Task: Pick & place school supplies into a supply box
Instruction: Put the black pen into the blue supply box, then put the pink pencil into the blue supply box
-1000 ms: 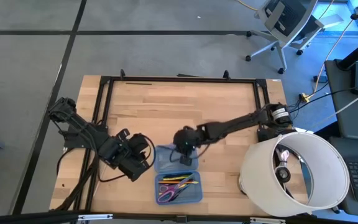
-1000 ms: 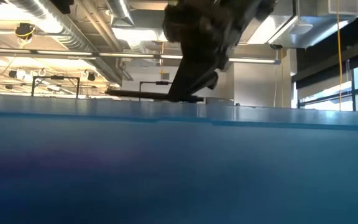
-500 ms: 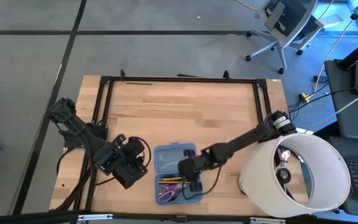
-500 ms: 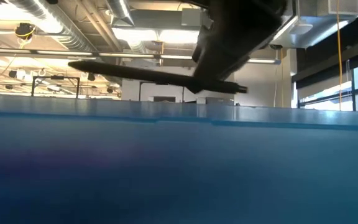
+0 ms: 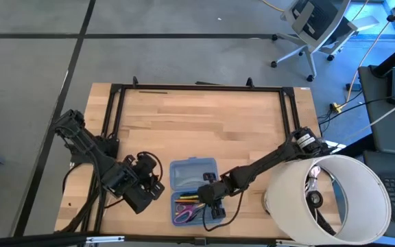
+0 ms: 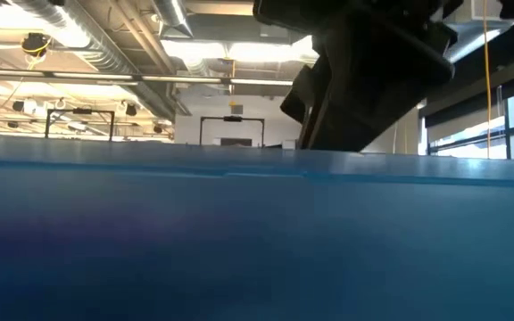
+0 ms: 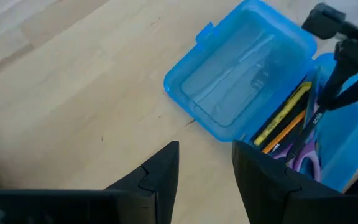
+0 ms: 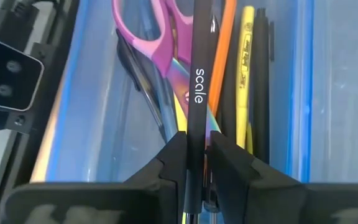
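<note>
The blue supply box lies open on the table, lid half farther, tray half nearer. In the tray lie purple-handled scissors, an orange pencil, a yellow pencil and black pens. My right gripper hangs over the tray, shut on a black pen printed "scale". My left gripper is open over bare wood just left of the box, touching nothing. In the low view the box wall fills the lower picture, with the right gripper above it. My right gripper pinches the black pen's barrel between its two fingers, coming from above and pointing down into the tray. The pen runs along the tray, over the scissors and pencils. Whether it rests on them, I cannot tell.
A large white drum stands at the table's right near corner, close to the right arm. A black frame rail borders the table. Bare wood stretches across the far half. A small black camera block sits by the tray's near wall.
My right gripper has carried the black pen from above the lid half toward the near edge, over the tray half, and down; in the low view the pen has sunk behind the box wall. My left gripper has drawn slightly toward the near left.
</note>
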Robot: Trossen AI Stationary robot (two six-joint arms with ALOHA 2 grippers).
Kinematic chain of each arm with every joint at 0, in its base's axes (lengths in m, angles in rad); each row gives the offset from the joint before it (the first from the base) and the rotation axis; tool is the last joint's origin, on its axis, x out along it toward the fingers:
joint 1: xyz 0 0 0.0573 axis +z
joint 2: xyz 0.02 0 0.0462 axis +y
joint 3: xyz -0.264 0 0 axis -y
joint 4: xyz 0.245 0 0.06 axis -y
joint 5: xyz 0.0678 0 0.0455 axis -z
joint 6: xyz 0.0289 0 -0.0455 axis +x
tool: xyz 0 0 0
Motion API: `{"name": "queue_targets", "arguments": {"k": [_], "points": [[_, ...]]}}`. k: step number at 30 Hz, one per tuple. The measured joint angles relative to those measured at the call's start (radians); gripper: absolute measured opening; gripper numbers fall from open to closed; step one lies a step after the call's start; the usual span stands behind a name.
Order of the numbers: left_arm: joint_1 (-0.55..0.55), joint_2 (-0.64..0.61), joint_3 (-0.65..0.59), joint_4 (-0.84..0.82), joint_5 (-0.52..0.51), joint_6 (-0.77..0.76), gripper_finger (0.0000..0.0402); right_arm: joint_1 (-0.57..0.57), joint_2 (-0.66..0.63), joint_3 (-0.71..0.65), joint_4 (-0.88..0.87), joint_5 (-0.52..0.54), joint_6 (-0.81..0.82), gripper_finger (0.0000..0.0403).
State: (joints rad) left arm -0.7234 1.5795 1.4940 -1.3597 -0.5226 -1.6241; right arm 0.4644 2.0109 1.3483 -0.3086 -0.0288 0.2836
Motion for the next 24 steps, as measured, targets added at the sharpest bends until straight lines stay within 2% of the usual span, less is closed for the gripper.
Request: {"name": "queue_targets", "arguments": {"k": [6, 13, 19, 24], "points": [[-0.011, 0.097, 0.0, -0.016, 0.107, -0.096, 0.0141, 0.0, 0.003, 0.0, 0.003, 0.0, 0.0, 0.0067], [-0.02, 0.212, 0.0, -0.215, 0.367, -0.314, 0.0141, 0.0, 0.003, 0.0, 0.004, 0.0, -0.002, 0.007], [-0.057, 0.216, -0.031, -0.2, 0.446, -0.355, 0.0141, -0.001, 0.003, 0.0, 0.005, 0.0, 0.004, 0.0096], [-0.086, 0.182, -0.121, -0.195, 0.535, -0.451, 0.0141, -0.001, 0.003, 0.0, 0.005, 0.0, 0.028, 0.0119]]}}
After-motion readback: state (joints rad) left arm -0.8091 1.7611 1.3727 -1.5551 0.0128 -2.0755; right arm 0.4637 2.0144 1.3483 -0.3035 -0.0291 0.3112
